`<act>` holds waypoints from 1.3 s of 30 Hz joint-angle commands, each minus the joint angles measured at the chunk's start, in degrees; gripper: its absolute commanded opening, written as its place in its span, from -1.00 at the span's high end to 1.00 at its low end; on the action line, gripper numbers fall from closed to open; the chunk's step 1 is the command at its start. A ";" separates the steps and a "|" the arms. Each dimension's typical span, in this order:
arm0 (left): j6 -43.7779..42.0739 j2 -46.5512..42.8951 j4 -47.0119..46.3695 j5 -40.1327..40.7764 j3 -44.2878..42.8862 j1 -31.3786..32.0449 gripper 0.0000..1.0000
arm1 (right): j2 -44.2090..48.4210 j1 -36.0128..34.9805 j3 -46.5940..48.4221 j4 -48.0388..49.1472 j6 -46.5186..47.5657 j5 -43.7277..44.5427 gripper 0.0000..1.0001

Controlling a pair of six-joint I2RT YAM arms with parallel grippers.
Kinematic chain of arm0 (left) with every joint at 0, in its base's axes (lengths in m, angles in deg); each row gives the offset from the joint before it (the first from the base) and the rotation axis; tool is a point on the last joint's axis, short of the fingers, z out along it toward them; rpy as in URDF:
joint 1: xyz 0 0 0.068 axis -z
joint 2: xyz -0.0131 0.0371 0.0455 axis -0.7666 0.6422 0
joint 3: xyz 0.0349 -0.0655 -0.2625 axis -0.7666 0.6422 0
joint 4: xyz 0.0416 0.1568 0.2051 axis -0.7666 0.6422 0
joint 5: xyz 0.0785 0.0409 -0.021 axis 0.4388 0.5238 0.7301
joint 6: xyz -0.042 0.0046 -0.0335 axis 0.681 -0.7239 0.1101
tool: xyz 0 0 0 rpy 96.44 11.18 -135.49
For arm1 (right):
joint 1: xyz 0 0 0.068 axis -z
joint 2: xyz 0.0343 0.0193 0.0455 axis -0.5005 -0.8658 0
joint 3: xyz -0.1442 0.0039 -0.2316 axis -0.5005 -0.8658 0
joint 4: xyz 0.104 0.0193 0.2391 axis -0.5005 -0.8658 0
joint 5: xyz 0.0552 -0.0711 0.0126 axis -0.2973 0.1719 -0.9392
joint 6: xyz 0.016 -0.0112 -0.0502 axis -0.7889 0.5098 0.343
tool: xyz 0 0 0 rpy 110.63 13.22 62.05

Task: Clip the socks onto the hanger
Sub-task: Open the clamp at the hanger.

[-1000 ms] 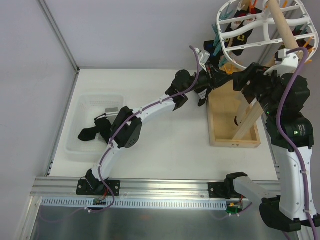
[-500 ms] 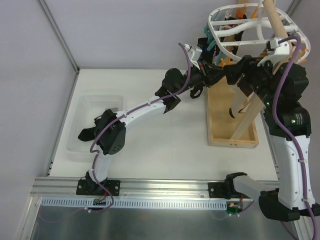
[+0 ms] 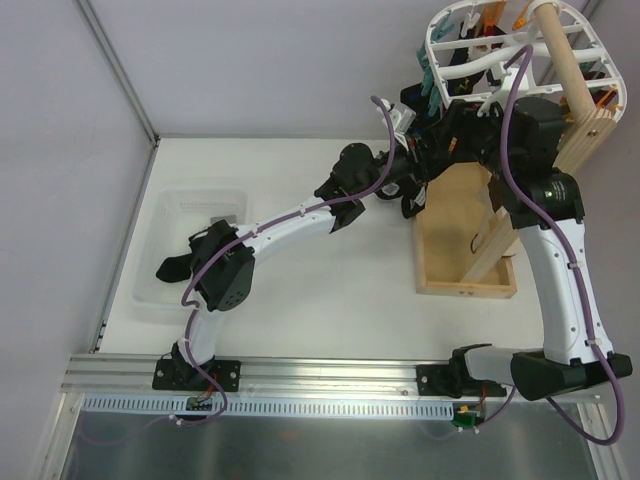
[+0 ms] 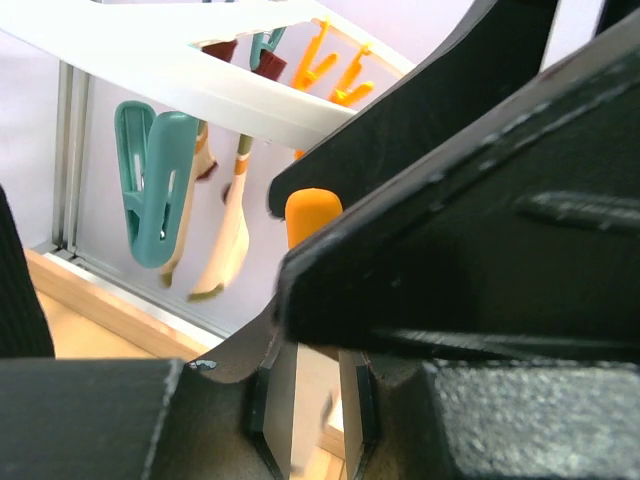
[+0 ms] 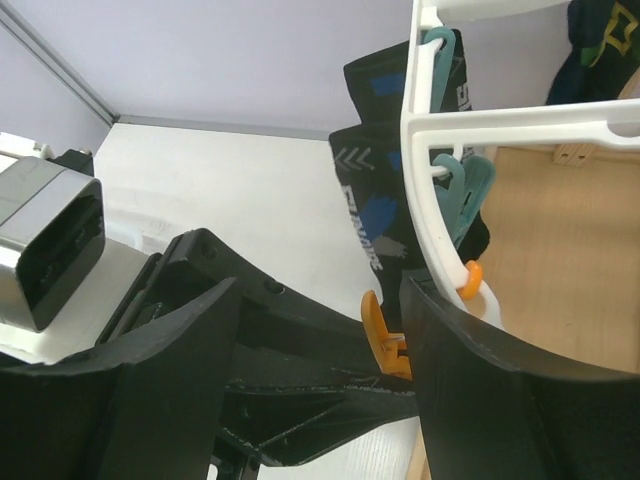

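Bases of both arms sit on the metal rail at the near edge of the white table. Just beyond, on the left, stands the translucent mesh basket. A black sock lies inside it, partly hidden by the left arm. That arm reaches diagonally across the table to the far right. The right arm stands steeply beside the wooden stand's tray. The two wrists meet above the tray's far-left corner, under the near-left rim of the hanger.

The right gripper is spread wide, one black finger low on each side of its wrist view, pinching nothing. In the gap between them lie the dark tip of the left arm and an orange peg held at that tip. The left gripper shows only a narrow slit between its pads, right below that orange peg. They grip the peg, though a black body blocks most of that view.

Farther off, the white oval frame hangs tilted at the top of the stand's pole, well above the table. A patterned sock, black with blue patches and white lettering, hangs from the rim at a teal peg, just behind the orange peg. A dark sock with a yellow-green mark hangs farther along.
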 commanded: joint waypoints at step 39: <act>4.01 -3.19 -5.00 -2.36 -1.22 -0.46 0.99 | 8.04 -3.47 -11.18 14.38 -0.93 21.37 -0.20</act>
